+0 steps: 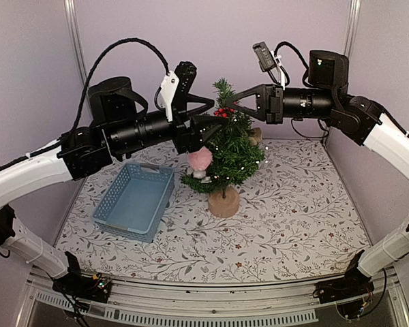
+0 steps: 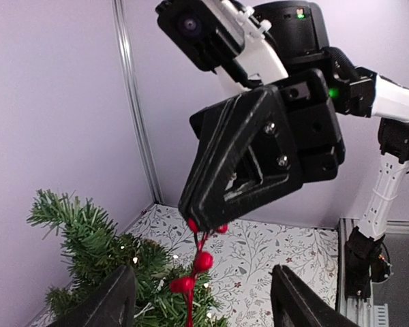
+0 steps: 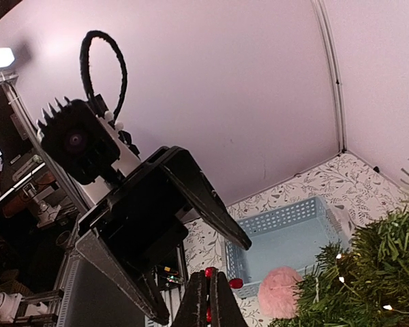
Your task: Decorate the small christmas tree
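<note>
Branches of the small christmas tree [image 1: 232, 153] rose from a round wooden base [image 1: 223, 202], upright near the middle of the flower-patterned worktop [image 1: 293, 211], just right of a blue basket [image 1: 126, 230]. The right hand [image 2: 200, 221] was clenched on the stem of a red berry sprig [image 2: 203, 261] beside the treetop, with berries hanging below its tips. The left hand [image 2: 199, 293] was released, its fingers [image 2: 112, 303] spread wide on either side of the sprig and apart from it. A pink pompom [image 1: 200, 158] sat among the branches on the basket side. Tiny white lights dotted the needles.
</note>
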Available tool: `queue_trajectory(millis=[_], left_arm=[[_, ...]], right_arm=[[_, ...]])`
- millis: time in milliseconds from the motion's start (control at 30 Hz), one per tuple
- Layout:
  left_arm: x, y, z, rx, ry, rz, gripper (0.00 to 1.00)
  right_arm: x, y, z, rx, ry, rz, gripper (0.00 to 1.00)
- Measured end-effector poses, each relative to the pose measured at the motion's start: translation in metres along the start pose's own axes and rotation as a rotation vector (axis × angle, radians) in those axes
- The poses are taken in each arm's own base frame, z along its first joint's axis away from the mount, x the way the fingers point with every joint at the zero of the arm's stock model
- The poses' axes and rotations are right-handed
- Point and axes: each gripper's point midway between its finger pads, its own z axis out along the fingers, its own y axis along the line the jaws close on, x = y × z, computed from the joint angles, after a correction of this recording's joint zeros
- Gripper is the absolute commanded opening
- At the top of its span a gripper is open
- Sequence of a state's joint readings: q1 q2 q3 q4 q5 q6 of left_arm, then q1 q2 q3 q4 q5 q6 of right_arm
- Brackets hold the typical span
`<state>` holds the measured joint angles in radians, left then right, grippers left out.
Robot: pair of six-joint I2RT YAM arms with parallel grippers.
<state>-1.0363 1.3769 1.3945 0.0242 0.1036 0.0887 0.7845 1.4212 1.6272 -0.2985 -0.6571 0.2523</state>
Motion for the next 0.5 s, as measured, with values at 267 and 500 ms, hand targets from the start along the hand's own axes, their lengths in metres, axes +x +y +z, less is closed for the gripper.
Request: queue_trajectory(millis=[267, 500], left_arm=[[-0.003, 0.053, -0.040, -0.158, -0.026, -0.131, 1.00], [-0.003, 0.082, -0.055, -0.246, -0.047, -0.197, 0.99]], right_arm=[[-0.048, -0.017, -0.024, 0.169, -0.132, -0.092, 0.00], [-0.090, -0.035, -0.051, 0.359, -0.241, -0.167, 0.00]])
